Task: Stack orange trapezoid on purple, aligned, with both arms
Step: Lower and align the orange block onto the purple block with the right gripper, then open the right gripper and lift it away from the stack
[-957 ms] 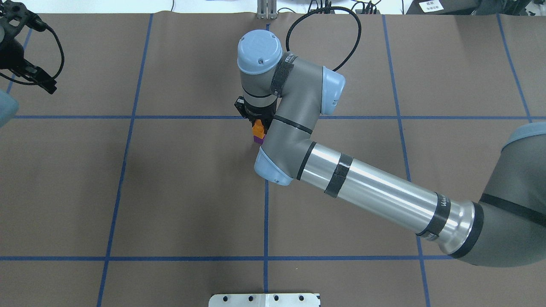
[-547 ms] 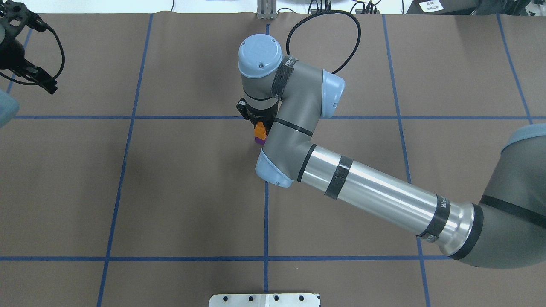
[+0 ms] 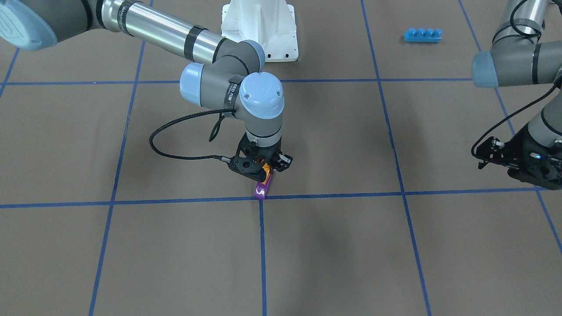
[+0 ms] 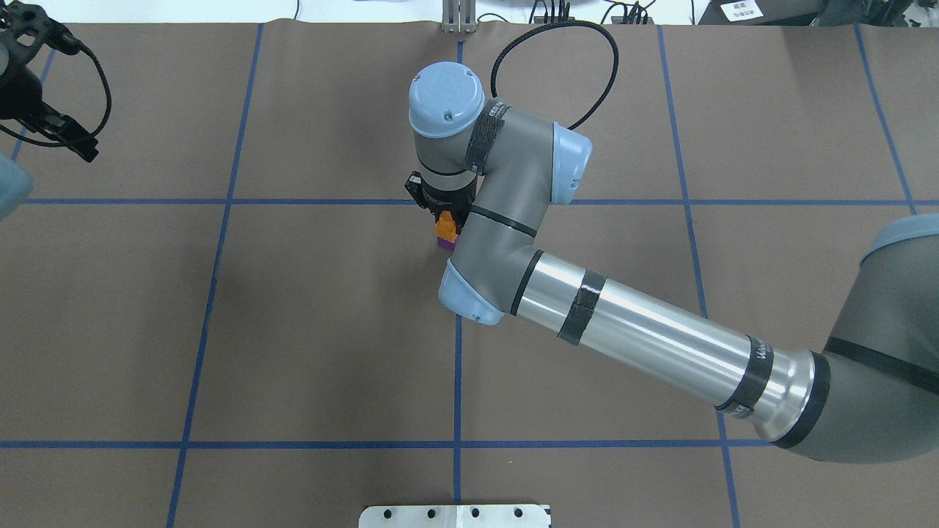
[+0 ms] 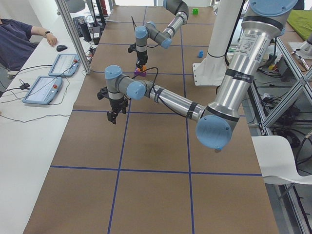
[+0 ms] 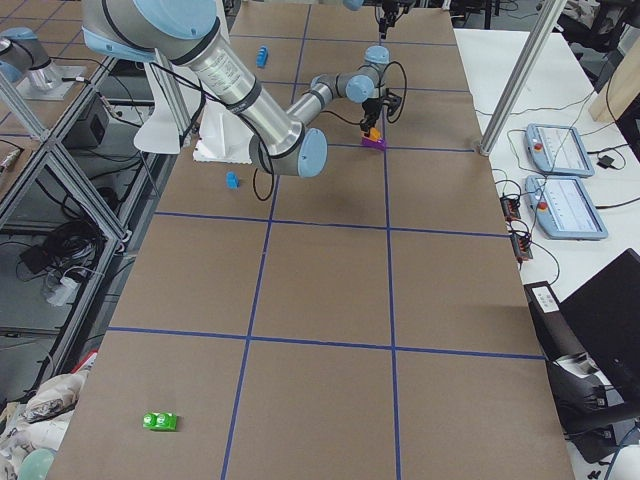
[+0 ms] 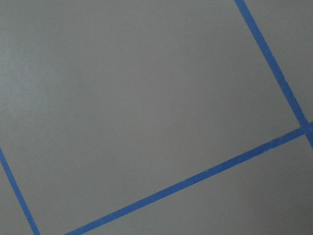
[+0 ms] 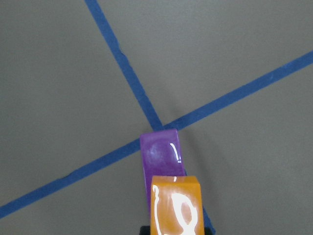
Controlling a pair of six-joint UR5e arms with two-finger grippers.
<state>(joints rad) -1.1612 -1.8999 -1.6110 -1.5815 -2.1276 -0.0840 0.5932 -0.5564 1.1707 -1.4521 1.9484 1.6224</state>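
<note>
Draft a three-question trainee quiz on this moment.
1. True or false: the right end effector grips the orange trapezoid.
2. The purple brick sits: A) at a tape-line crossing; B) on a tray; C) atop the orange one.
3. Fill in: the long blue brick shows ___ studs.
Key: 1 true; 2 A; 3 four.

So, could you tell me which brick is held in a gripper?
The orange trapezoid, in the right gripper over the purple brick; the long blue brick lies loose on the table.
</note>
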